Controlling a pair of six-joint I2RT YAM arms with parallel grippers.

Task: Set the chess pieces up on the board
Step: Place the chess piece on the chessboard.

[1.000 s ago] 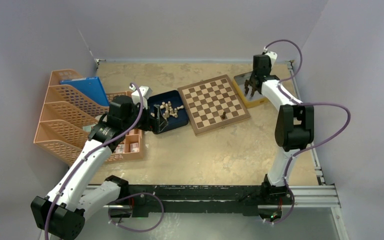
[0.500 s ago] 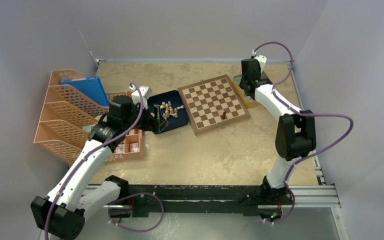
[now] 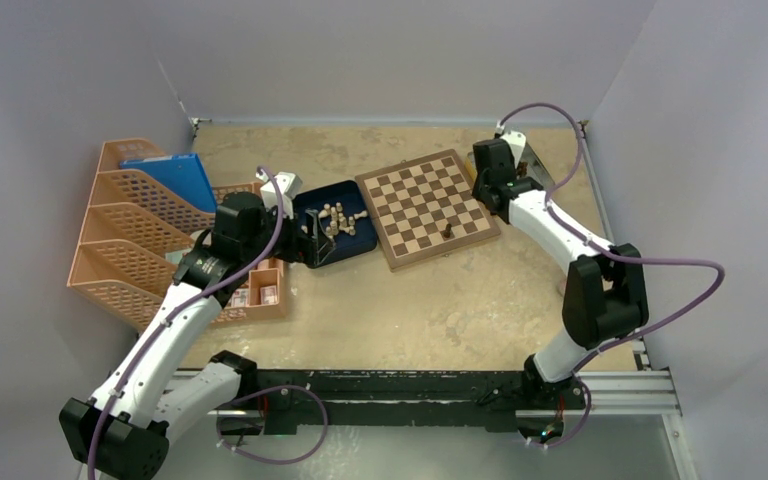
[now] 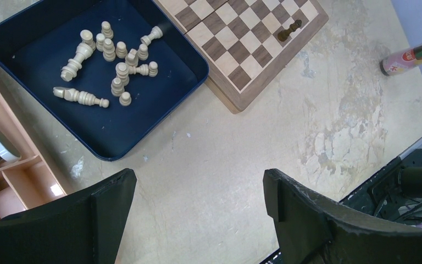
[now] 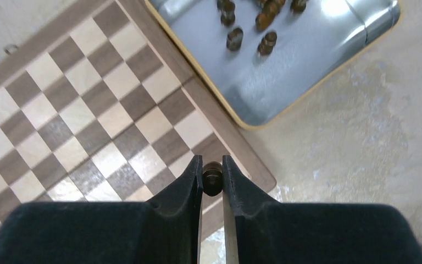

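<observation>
The chessboard [image 3: 422,206] lies mid-table with one dark chess piece [image 3: 447,230] standing near its front edge; that piece also shows in the left wrist view [image 4: 289,30]. My right gripper [image 5: 212,171] is shut on a dark chess piece [image 5: 212,179] and holds it above the board's right border [image 5: 228,137]. In the top view that gripper [image 3: 484,190] sits at the board's right edge. Several dark pieces [image 5: 235,38] lie in the silver tin [image 5: 307,66]. My left gripper [image 4: 198,192] is open and empty over bare table, near the blue tray [image 4: 137,118] of cream pieces [image 4: 122,70].
Orange file racks [image 3: 125,235] and a small divided box [image 3: 256,290] stand at the left. A pink tube [image 4: 412,56] lies on the table to the right in the left wrist view. The rail [image 3: 410,385] with the arm bases runs along the near edge.
My right gripper has moved left from above the silver tin to the board's right edge, carrying a dark piece. The left arm has not moved.
</observation>
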